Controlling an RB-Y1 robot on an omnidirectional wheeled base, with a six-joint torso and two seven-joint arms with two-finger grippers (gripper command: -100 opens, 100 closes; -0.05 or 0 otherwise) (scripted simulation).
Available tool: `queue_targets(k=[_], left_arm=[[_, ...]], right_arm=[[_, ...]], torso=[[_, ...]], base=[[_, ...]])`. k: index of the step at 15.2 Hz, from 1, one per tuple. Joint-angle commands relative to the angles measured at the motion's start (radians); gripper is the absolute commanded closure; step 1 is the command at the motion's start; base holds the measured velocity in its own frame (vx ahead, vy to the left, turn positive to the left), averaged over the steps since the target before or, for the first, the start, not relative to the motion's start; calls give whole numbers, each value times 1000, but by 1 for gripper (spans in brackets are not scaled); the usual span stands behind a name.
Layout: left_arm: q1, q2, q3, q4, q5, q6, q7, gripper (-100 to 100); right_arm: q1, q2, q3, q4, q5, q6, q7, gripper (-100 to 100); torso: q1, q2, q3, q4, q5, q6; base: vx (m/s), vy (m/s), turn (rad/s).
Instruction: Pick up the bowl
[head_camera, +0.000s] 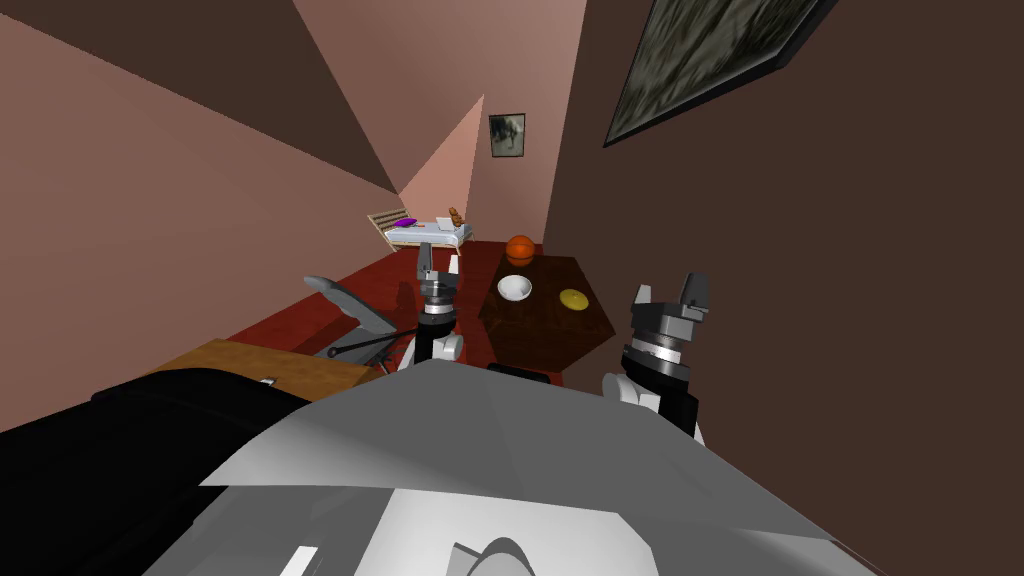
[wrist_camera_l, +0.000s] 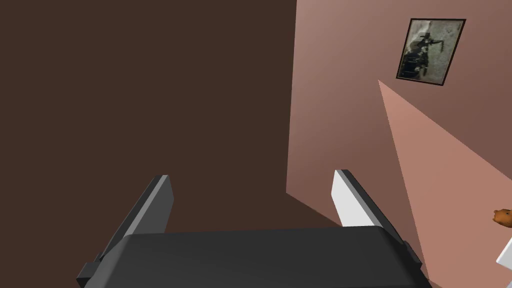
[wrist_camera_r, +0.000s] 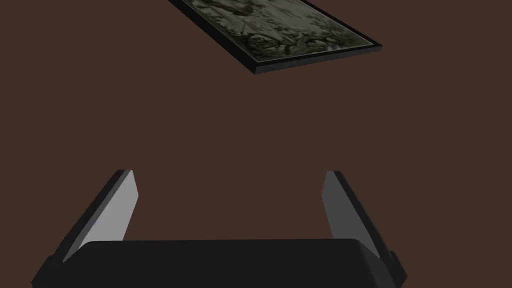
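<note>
— What is the head camera showing?

— The white bowl (head_camera: 514, 288) is sitting upright on a dark six-sided table (head_camera: 545, 335), near its left edge; an orange ball (head_camera: 520, 249) is resting at the table's far edge, and a small yellow thing (head_camera: 572, 299) is lying just right of the bowl; the left gripper (head_camera: 438, 260) is hanging off the table's left side, near the bowl but apart from it; the right gripper (head_camera: 668, 292) is hanging off the right side, well apart; a grey chair (head_camera: 350, 305) is standing left of the left arm.

— And the left wrist camera?

— Its two blades are standing wide apart, gripping nothing.

— The right wrist camera?

— The same; both blades are spread fully, with nothing between them.
</note>
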Motion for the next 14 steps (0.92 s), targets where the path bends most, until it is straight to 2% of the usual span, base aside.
queue_targets(k=[1,2,3,4,5,6,7,8,10,11,13,14], left_arm=[[-11,43,-2,0,2,25,5,-100],[-23,66,-5,0,3,52,10,-100],[-23,72,-5,0,3,52,10,-100],[-38,100,-8,0,5,86,17,-100],[-38,100,-8,0,5,86,17,-100],[-56,126,-11,1,7,122,25,-100],[-56,126,-11,1,7,129,25,-100],[-78,149,-15,1,10,157,35,-100],[-78,149,-15,1,10,178,35,-100],[-102,169,-19,1,14,212,45,-100],[-102,169,-19,1,14,235,45,-100],[-129,187,-24,2,17,270,57,-100]], right_arm=[[0,0,0,0,0,0,0,0],[0,0,0,0,0,0,0,0],[0,0,0,0,0,0,0,0],[0,0,0,0,0,0,0,0],[0,0,0,0,0,0,0,0],[0,0,0,0,0,0,0,0],[0,0,0,0,0,0,0,0],[0,0,0,0,0,0,0,0],[0,0,0,0,0,0,0,0],[0,0,0,0,0,0,0,0],[0,0,0,0,0,0,0,0],[0,0,0,0,0,0,0,0]], torso=[[0,0,0,0,0,0],[0,0,0,0,0,0],[-1,0,0,0,0,0],[-1,0,0,0,0,0],[-2,0,0,0,0,0],[-2,-1,0,0,0,0],[-2,-1,0,0,-1,0],[-3,-1,0,0,-1,0],[-3,0,0,0,-1,0],[-3,0,0,0,-1,0],[-3,0,0,0,-1,0],[-2,0,0,0,0,0]], base=[[0,-11,5],[2,-25,11],[3,-28,9],[5,-33,9],[6,-36,6],[4,-39,7],[1,-37,5],[0,-48,6],[-3,-41,6],[-1,-32,5],[-2,-29,3],[-5,-31,2]])
